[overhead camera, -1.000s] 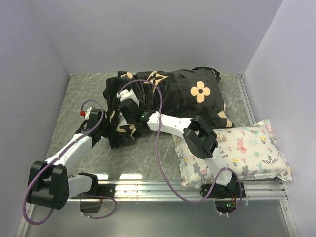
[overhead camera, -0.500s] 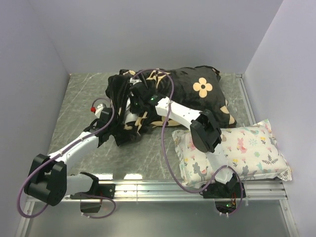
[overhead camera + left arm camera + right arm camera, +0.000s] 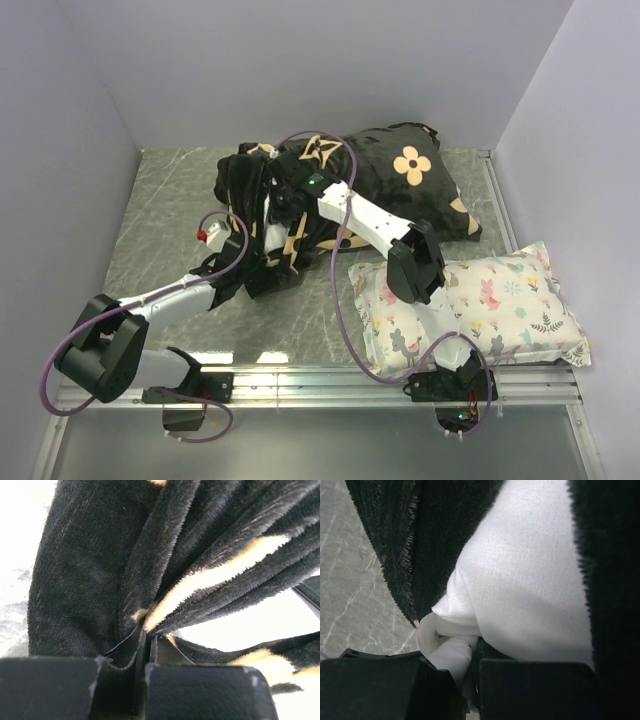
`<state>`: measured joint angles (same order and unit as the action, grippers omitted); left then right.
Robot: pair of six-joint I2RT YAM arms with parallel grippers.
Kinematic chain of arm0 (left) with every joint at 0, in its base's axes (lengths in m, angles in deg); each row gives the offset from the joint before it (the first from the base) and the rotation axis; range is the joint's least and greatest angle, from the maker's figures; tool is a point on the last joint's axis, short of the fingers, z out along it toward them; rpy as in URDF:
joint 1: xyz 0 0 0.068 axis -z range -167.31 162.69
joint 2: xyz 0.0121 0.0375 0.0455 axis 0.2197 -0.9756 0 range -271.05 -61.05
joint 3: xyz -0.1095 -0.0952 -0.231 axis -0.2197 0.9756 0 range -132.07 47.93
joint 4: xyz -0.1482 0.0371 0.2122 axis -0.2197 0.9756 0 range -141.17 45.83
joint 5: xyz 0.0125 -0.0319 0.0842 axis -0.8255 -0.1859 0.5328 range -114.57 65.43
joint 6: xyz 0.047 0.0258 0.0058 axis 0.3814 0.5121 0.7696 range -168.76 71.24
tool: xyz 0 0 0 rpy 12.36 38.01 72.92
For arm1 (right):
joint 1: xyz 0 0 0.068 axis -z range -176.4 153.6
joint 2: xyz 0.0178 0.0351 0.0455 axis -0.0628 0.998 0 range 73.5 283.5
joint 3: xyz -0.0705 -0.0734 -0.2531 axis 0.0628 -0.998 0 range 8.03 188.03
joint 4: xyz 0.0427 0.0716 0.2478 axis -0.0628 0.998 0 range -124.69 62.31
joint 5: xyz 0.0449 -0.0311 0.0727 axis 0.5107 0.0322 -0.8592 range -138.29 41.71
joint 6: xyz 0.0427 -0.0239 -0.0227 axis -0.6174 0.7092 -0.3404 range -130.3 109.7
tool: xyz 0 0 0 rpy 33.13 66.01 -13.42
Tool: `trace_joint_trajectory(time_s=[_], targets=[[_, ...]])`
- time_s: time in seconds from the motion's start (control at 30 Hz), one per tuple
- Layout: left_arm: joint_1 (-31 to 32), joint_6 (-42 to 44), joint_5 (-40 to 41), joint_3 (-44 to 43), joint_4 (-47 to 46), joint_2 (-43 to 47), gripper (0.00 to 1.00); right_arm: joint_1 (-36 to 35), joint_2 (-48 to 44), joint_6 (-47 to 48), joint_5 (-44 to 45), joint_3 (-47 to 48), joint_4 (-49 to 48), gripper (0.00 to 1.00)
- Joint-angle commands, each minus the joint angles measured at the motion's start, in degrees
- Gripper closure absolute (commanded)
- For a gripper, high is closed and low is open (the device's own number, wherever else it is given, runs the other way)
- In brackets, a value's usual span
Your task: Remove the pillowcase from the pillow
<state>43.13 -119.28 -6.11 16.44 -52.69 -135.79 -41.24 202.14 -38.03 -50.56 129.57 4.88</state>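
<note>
From above, you are seeing only a bit of the pillow, because the pillowcase is covering the rest. The right wrist view is also showing white cloth, and the frame's top edge is cutting it off. Black folds are burying the left gripper and the right gripper in the overhead view. The right arm is hiding a corner of the floral pillow. Glare is washing out the left wrist background.

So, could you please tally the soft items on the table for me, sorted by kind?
Pillows: 2 (plain white pillow, floral-print pillow)
Pillowcases: 1 (black pillowcase, still partly over the white pillow)
Total: 3
</note>
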Motion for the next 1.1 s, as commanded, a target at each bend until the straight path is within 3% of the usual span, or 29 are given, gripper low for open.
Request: trace_joint_trajectory(time_s=[0.0, 0.37, 0.6, 0.67, 0.87, 1.07], targets=[[1.4, -0.8, -2.2, 4.3, 16.0, -3.4, 0.99, 6.3, -7.2, -1.9, 6.0, 3.6, -15.7, 1.0], [1.5, -0.2, -2.2, 6.4, 15.6, -1.3, 0.79, 9.7, -8.1, -2.4, 2.5, 8.4, -13.5, 1.0], [1.5, 3.0, -1.9, 3.2, 17.6, -2.5, 0.97, 10.5, -9.5, -4.0, 0.2, 10.2, -14.1, 1.0], [2.0, 3.3, -2.9, 3.1, 16.8, -2.3, 0.97, 10.8, -8.8, -4.6, -0.2, 12.3, -12.9, 1.0], [5.3, 4.7, -4.4, 0.0, 16.9, -1.6, 0.85, 11.4, -8.8, -5.5, -0.8, 15.7, -12.7, 1.0], [8.8, 4.4, -4.2, -2.8, 17.8, -4.3, 0.64, 11.3, -10.3, -5.9, -1.2, 14.3, -13.4, 1.0]])
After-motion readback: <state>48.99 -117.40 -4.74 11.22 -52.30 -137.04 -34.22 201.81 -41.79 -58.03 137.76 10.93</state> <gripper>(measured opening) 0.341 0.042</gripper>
